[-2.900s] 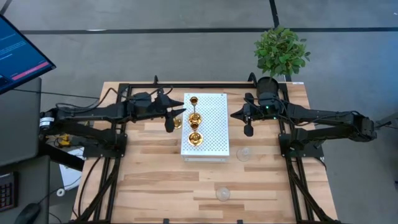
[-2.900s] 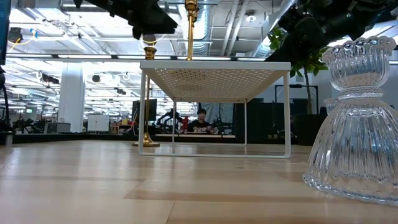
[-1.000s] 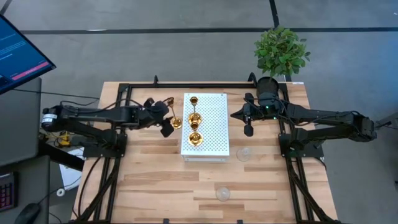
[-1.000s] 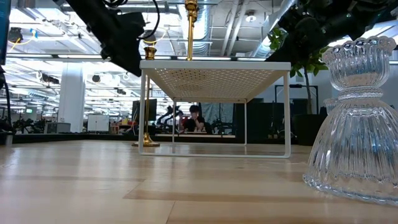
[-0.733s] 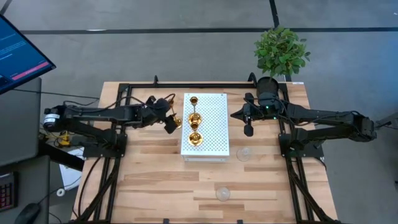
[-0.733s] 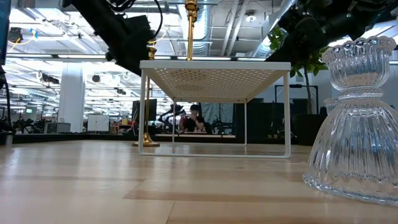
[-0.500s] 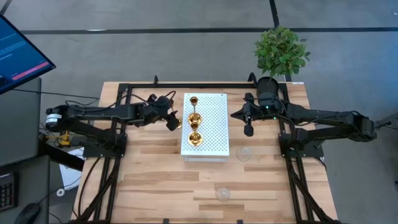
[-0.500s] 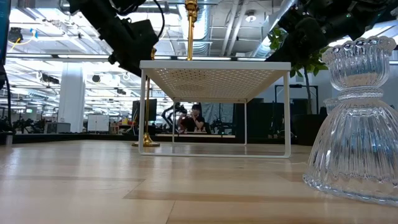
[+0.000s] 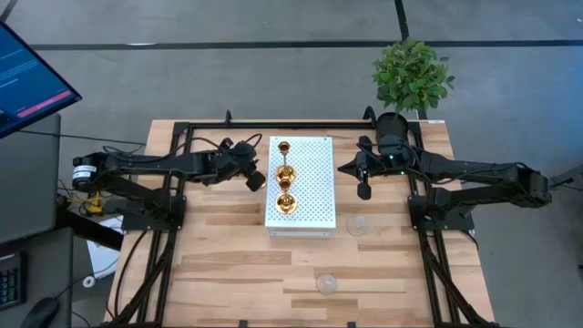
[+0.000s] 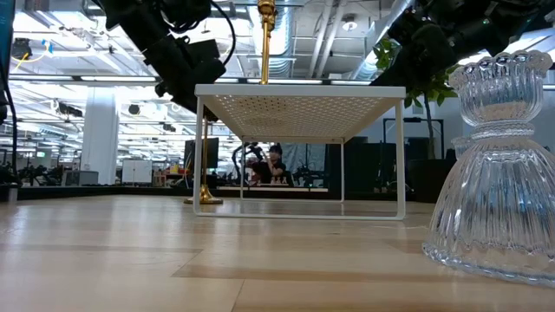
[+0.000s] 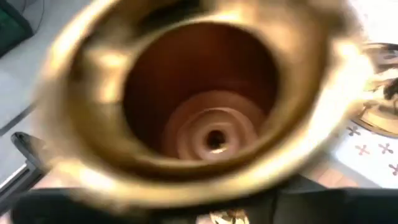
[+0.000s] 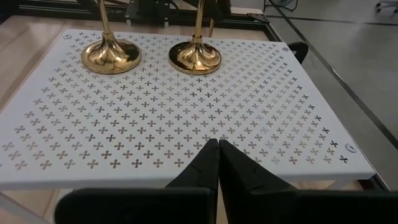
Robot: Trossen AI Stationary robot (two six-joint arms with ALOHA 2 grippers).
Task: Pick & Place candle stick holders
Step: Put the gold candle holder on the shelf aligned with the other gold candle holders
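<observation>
Beside white perforated rack [image 9: 301, 182], on its left: left tool [image 9: 252, 175] over gold holder [image 11: 186, 99] standing on worktop [image 9: 228, 264]; finger state cannot tell. Two gold holders [image 9: 284, 187] on rack. Right tool [image 12: 217, 163] closed, empty, right of rack.

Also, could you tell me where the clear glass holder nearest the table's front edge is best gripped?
Probably the glass holder at its narrow waist, coming level from the side: it stands upright, and the wider cup above should stop slipping.
</observation>
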